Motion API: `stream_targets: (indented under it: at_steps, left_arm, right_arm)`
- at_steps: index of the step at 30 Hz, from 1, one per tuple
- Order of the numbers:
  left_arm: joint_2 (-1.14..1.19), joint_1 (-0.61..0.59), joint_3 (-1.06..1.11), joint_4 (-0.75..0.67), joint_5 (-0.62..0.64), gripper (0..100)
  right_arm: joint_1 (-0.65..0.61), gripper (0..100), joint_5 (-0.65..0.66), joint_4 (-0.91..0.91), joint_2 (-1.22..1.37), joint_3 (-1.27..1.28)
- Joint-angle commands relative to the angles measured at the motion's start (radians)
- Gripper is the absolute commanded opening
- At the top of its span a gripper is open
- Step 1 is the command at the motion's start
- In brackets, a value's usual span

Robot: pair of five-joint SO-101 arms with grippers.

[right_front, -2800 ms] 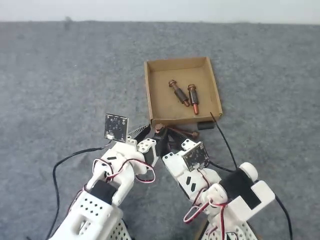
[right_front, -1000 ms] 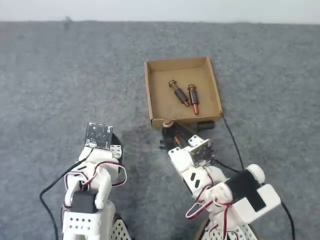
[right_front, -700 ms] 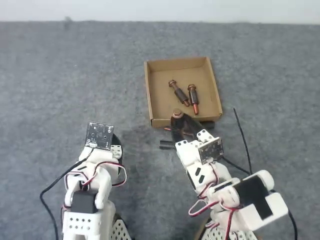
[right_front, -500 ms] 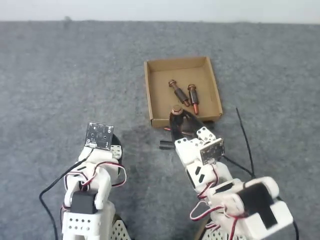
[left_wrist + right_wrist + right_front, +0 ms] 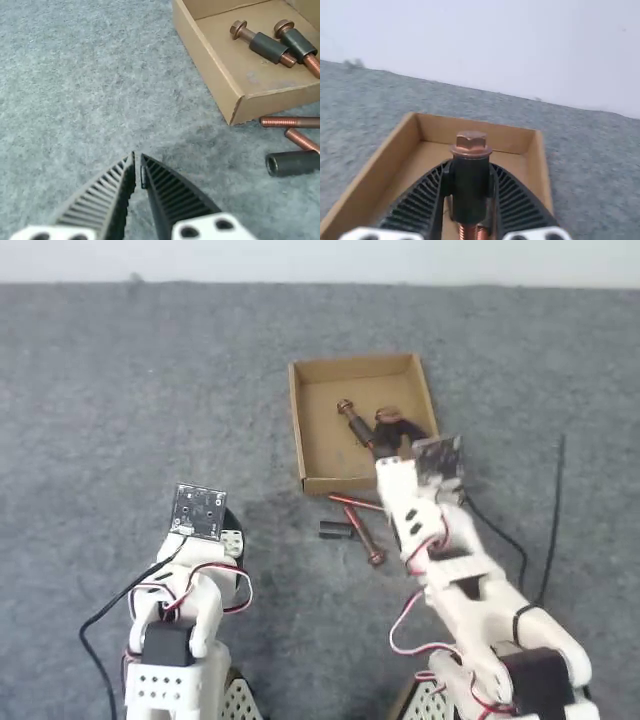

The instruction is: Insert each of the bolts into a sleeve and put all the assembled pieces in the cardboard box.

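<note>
My right gripper [image 5: 470, 175] is shut on an assembled piece [image 5: 470, 187], a copper bolt standing upright in a black sleeve. It hangs over the open cardboard box [image 5: 415, 135]. From above, that gripper [image 5: 396, 428] sits over the box's [image 5: 318, 430] near right part. Two assembled pieces lie inside [image 5: 261, 44] [image 5: 296, 44]. On the carpet before the box lie two bare bolts [image 5: 356, 502] [image 5: 363, 536] and a loose black sleeve [image 5: 337, 530]. My left gripper [image 5: 138, 161] is shut and holds nothing, above bare carpet well short of the box; its arm [image 5: 192, 585] is drawn back at the lower left.
Grey carpet covers the whole table, with open room left of the box. A black cable [image 5: 545, 540] trails on the carpet right of the right arm. A pale wall runs along the far edge.
The right arm has swung forward and up, carrying the assembled piece from the carpet in front of the box to above its inside. The left arm drew back earlier and has stayed still since.
</note>
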Motion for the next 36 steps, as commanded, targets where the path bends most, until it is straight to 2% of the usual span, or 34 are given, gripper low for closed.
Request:
stream_targets:
  at_steps: [1,6,17,24,28,34,36]
  left_arm:
    - [-0.017,-0.005,-0.013,0.005,-0.006,1]
    - [-0.017,-0.005,-0.013,0.005,-0.008,1]
    - [-0.017,-0.005,-0.013,0.003,-0.008,1]
    - [-0.017,-0.005,-0.013,0.002,-0.008,2]
    - [-0.017,-0.005,-0.013,0.0,-0.008,2]
    - [-0.017,-0.005,-0.013,-0.002,-0.008,2]
    - [-0.017,-0.005,-0.013,-0.003,-0.008,2]
  right_arm:
    - [0.022,0.6,0.029,0.173,-0.059,-0.172]
    - [0.022,0.6,0.153,0.395,0.027,-0.342]
    - [0.042,0.6,0.153,0.555,0.338,-0.643]
    - [0.094,0.6,0.15,0.858,0.518,-0.928]
    - [0.091,0.8,0.149,0.974,0.593,-1.04]
    - [0.087,13.6,0.149,1.067,0.638,-1.123]
    - [0.085,13.4,0.149,1.084,0.634,-1.131]
